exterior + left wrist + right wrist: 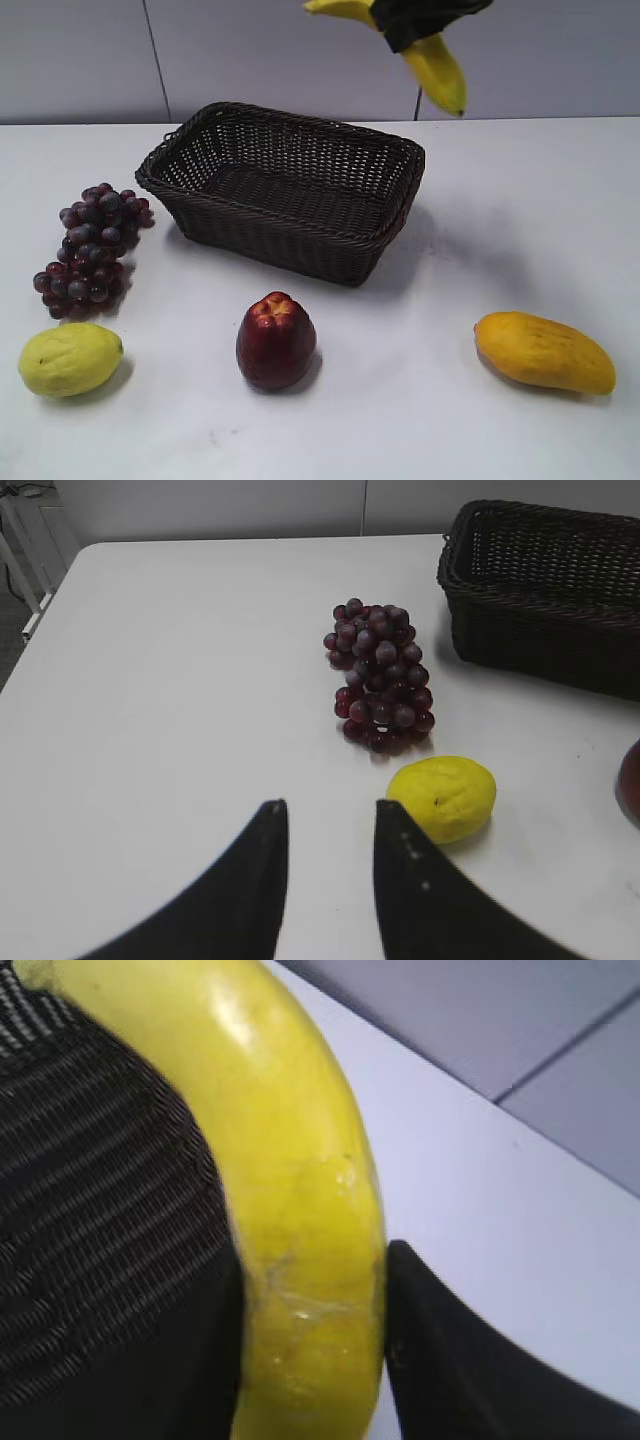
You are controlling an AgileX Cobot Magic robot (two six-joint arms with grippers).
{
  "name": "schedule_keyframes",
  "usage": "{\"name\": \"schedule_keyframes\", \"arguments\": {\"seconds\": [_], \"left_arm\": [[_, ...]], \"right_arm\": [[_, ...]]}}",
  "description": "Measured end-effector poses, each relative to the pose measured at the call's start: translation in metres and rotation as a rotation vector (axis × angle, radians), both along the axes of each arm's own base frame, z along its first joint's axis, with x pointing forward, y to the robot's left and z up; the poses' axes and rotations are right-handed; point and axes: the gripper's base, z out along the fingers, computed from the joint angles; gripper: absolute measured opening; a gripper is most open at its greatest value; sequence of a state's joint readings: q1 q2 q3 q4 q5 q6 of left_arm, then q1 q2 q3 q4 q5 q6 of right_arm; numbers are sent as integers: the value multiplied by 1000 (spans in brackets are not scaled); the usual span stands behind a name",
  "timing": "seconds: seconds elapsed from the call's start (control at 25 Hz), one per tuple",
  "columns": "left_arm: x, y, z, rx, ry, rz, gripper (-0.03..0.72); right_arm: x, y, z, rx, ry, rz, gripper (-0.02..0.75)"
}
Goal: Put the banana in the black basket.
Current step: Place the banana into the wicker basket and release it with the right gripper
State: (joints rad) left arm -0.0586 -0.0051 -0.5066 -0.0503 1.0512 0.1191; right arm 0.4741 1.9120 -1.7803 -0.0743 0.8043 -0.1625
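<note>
Banana (437,65): hanging high in the air above the far right corner of the black basket (285,190), well clear of the table; its long axis is slanting, one tapered tip pointing down and to the right, the other end running up and left out of the top of the exterior view.
Right gripper (425,22): clenching the banana at mid-length, a dark finger pressing on each side of the yellow peel in the right wrist view.
Left gripper (328,820): hovering over bare table with its fingers parted and nothing between them.
Surface: a white table (480,200) is carrying the basket, a bunch of dark grapes (92,248), a lemon (70,358), a red apple (275,340) and a mango (545,351).
Room: a pale grey panelled wall (250,50) is standing behind the table.
Cut off: the right arm is leaving the frame at the top; the apple is showing only as a red sliver in the left wrist view.
</note>
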Motion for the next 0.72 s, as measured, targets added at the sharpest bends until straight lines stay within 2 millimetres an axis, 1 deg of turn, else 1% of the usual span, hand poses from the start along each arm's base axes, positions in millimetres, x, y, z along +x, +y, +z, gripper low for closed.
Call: {"name": "schedule_keyframes", "arguments": {"seconds": [0.16, 0.32, 0.36, 0.48, 0.6, 0.72], "left_arm": [[0, 0, 0, -1, 0, 0, 220], [0, 0, 0, -1, 0, 0, 220], [0, 0, 0, -1, 0, 0, 220], [0, 0, 0, -1, 0, 0, 220], [0, 0, 0, -1, 0, 0, 220], [0, 0, 0, -1, 0, 0, 220]], "right_arm": [[3, 31, -18, 24, -42, 63, 334], [9, 54, -57, 4, -5, 101, 334], [11, 59, -70, -6, 14, 108, 334], [15, 68, -100, -25, 47, 121, 334], [21, 73, -125, -31, 61, 125, 334], [25, 76, -143, -34, 69, 127, 334]]}}
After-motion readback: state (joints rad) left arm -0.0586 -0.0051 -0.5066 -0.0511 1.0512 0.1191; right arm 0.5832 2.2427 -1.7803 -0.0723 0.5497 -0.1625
